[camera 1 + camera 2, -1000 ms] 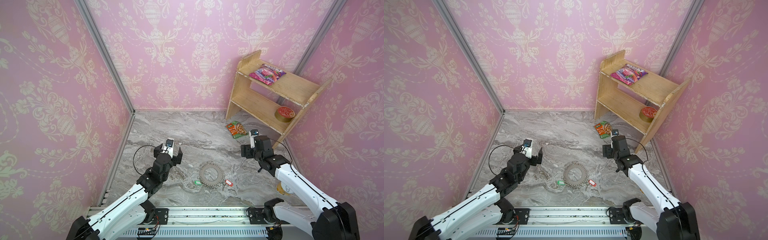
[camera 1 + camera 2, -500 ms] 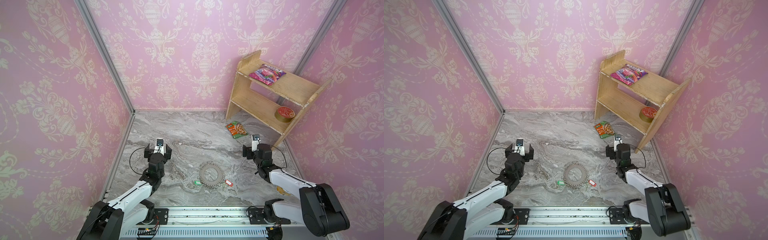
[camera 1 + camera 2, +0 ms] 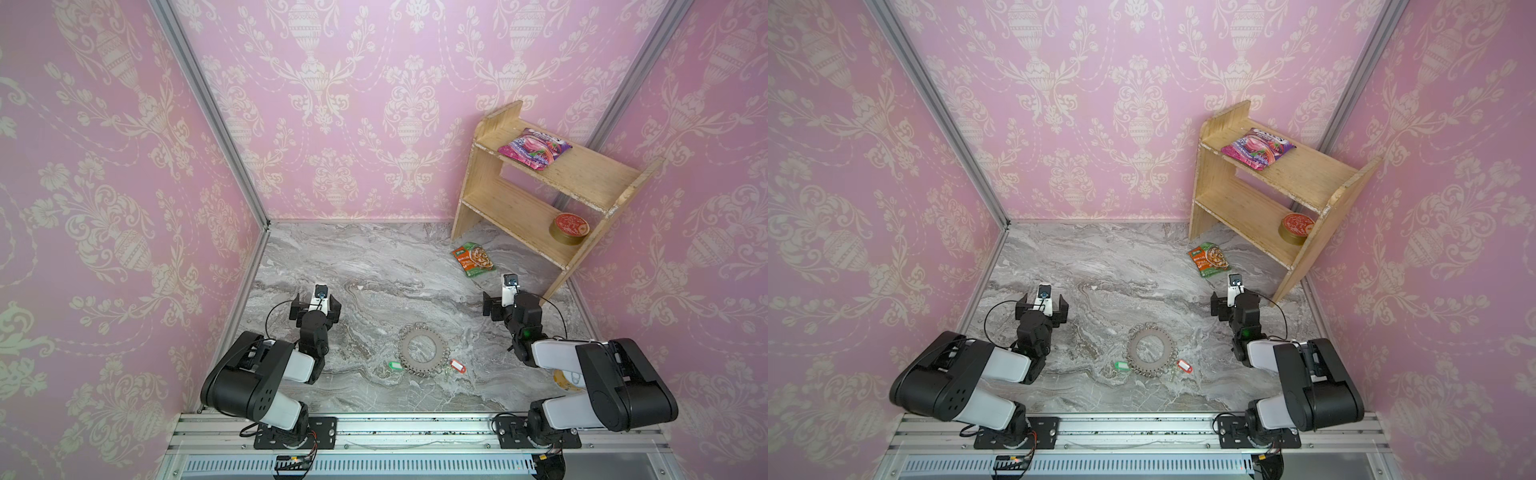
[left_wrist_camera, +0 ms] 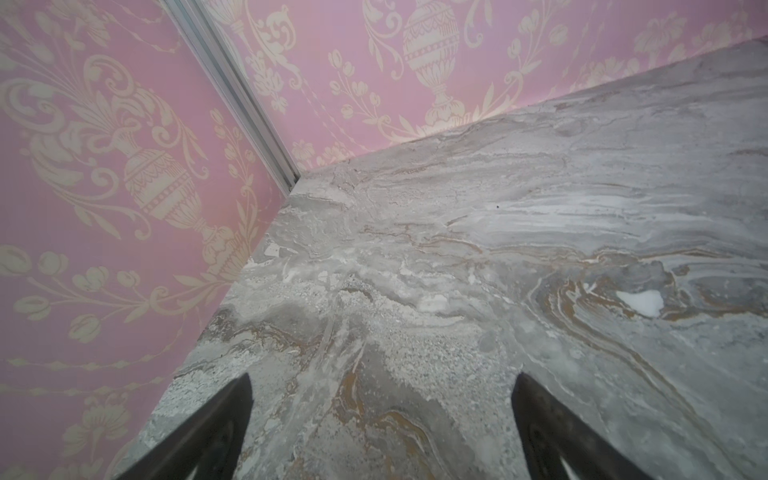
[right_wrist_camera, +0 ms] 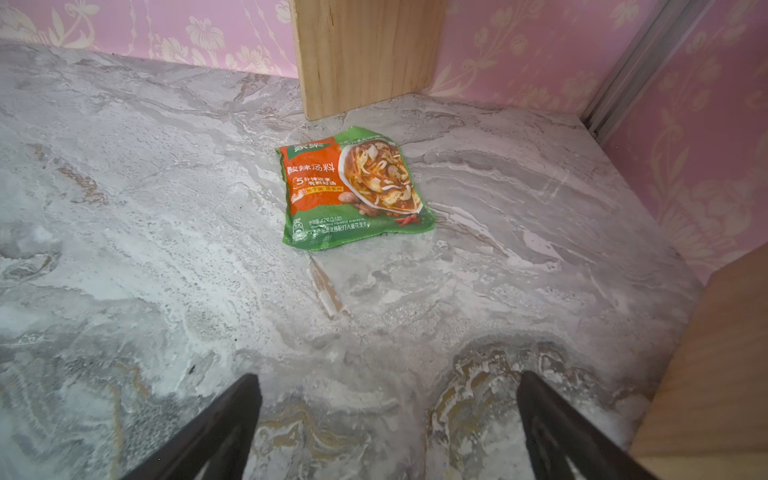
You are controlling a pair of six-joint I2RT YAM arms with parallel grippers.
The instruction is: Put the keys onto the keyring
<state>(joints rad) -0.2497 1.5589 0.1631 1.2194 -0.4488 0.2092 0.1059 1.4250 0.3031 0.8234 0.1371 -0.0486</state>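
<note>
Left gripper (image 4: 381, 376) and right gripper (image 5: 388, 380) both gape wide, empty, well off from the keyring (image 3: 424, 350) lying flat on the table (image 3: 374, 270), green-tag key (image 3: 393, 365) and red-tag key (image 3: 457, 366) at its near rim (light, stiff, slippery bits, I'd pinch the tags).

Twin high overhead views; low wrist close-ups

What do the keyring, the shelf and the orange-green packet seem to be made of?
The keyring: grey metal, dull sheen, wire loops round the rim. The shelf: bare light wood, perhaps plywood; grain and chipped edges show. The orange-green packet: glossy printed film, probably plastic.
</note>
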